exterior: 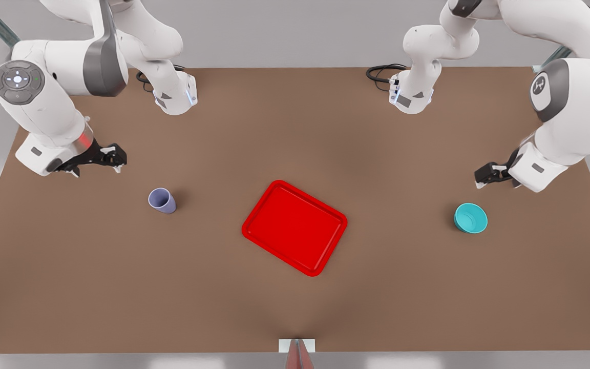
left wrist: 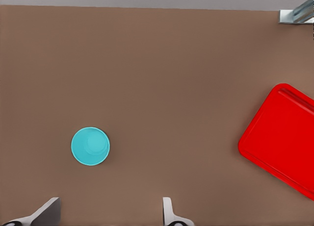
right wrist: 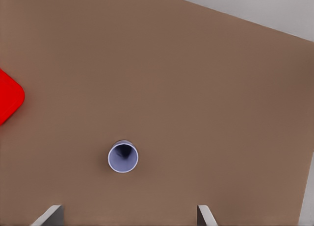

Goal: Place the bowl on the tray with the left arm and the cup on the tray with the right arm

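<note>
**Both grippers raised, tray unloaded**

The flat red rectangular tray (exterior: 295,227) is seen mid-table on the brown tabletop (exterior: 295,128). The small teal round bowl (exterior: 470,218) sits upright toward the front view's right, near the left gripper (exterior: 483,177), jaws apart. The pale lavender tapered cup (exterior: 162,200) stands toward the front view's left, near the right gripper (exterior: 116,156), jaws apart.

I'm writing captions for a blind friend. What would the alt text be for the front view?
A red tray lies mid-table, empty, between a lavender cup on the front view's left and a teal bowl on its right. The right gripper hangs near the cup, the left gripper near the bowl, both with jaws open.
</note>
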